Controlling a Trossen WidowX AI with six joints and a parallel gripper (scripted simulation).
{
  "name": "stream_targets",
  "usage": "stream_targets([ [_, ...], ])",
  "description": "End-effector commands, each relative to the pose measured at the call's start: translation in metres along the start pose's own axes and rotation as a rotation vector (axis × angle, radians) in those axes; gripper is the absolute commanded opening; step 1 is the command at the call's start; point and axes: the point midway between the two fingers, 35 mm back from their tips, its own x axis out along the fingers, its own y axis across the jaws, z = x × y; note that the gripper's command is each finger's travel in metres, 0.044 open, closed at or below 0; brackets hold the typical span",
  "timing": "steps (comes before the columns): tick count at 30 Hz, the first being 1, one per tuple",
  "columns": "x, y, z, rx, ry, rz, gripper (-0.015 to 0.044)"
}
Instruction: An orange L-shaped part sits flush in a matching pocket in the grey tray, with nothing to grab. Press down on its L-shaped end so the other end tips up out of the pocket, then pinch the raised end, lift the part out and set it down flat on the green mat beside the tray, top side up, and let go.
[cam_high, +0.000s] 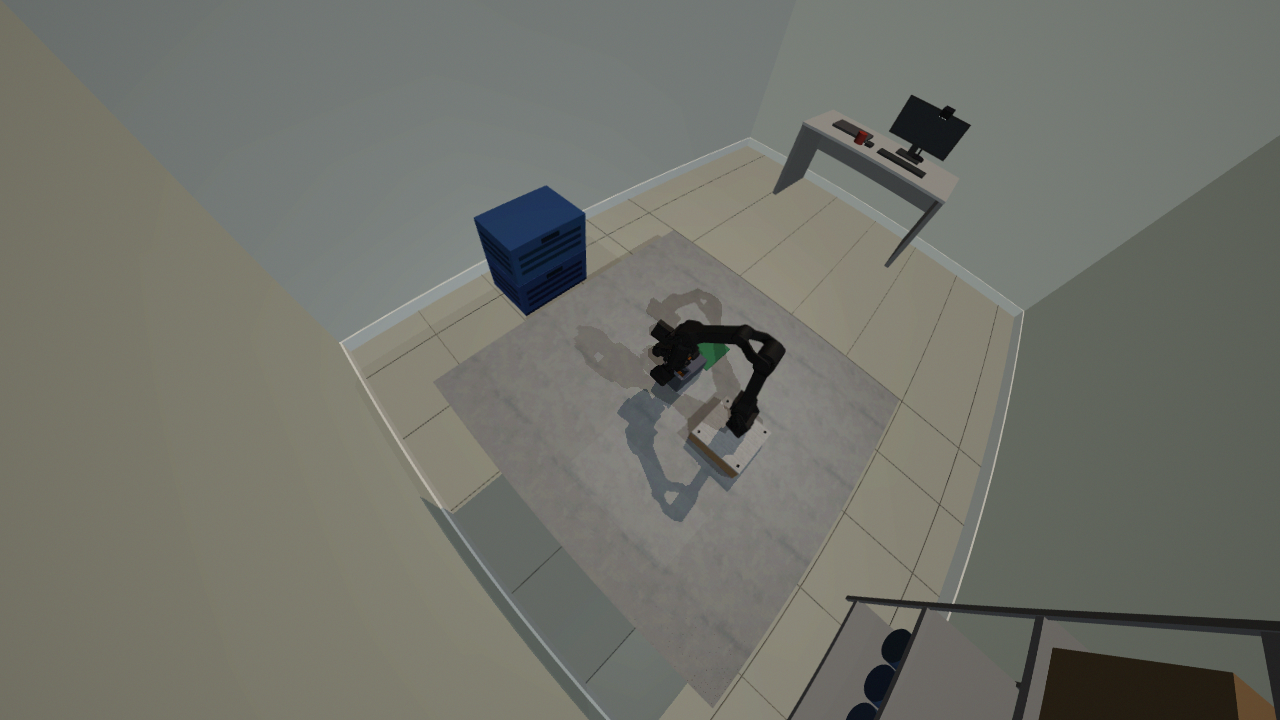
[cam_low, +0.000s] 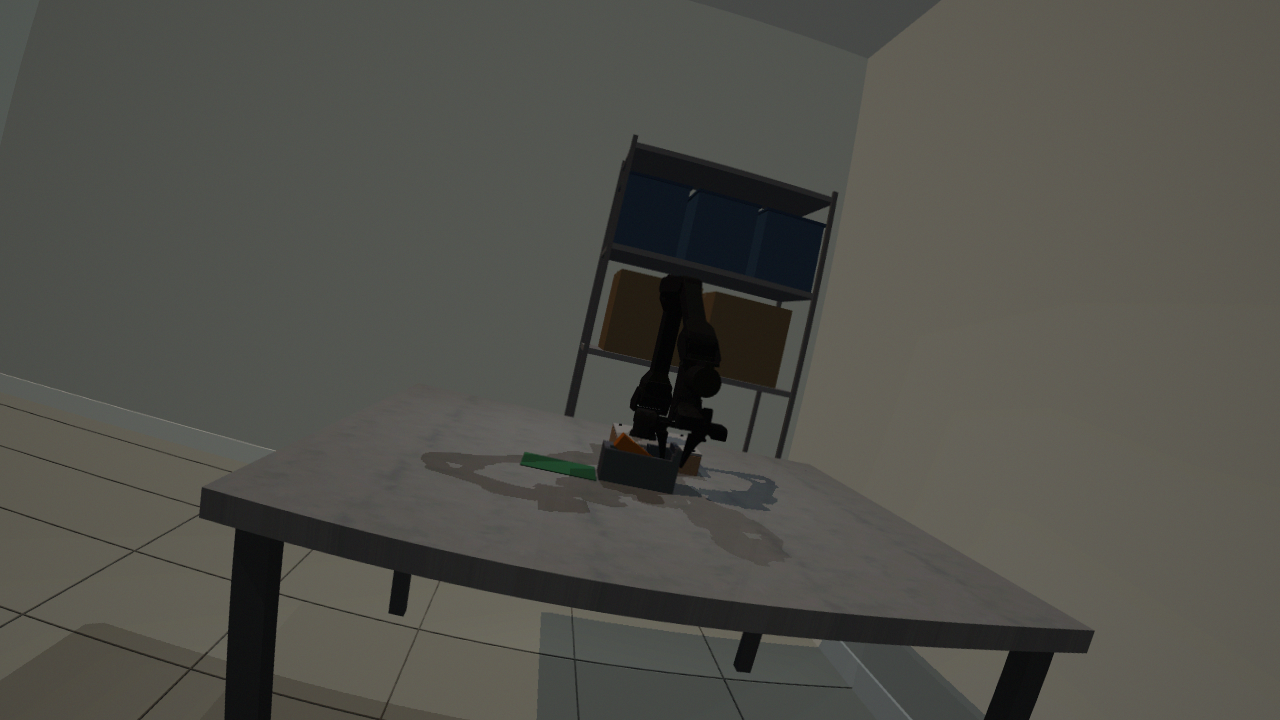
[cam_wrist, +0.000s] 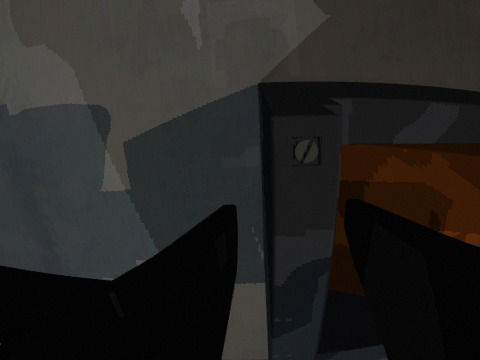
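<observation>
The grey tray (cam_low: 637, 474) (cam_wrist: 296, 267) stands on the table in front of the arm's base. The orange L-shaped part (cam_low: 628, 443) (cam_wrist: 400, 183) lies in the tray's pocket; in the exterior view its left end stands tipped up above the rim. My gripper (cam_high: 669, 362) (cam_low: 666, 445) (cam_wrist: 292, 215) is low over the tray's right end, partly open and holding nothing. In the wrist view its left finger hangs outside the tray wall and its right finger is on the orange part. The green mat (cam_high: 714, 355) (cam_low: 558, 465) lies flat just left of the tray.
The arm's base plate (cam_high: 729, 443) sits on the grey table (cam_low: 447, 537) behind the tray. A metal shelf (cam_low: 716, 268) with blue bins and brown boxes stands behind the table. A blue cabinet (cam_high: 532, 246) and a desk (cam_high: 872, 165) stand far off.
</observation>
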Motion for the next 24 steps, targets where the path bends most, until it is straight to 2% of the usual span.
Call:
stream_targets([
  [1,0.0078,-0.001,-0.0009,-0.004,0.007,-0.006,0.018],
  [13,0.0135,-0.0011,-0.0013,-0.004,0.007,-0.006,0.018],
  [24,0.0046,0.0068,-0.0011,-0.002,0.006,-0.003,0.018],
])
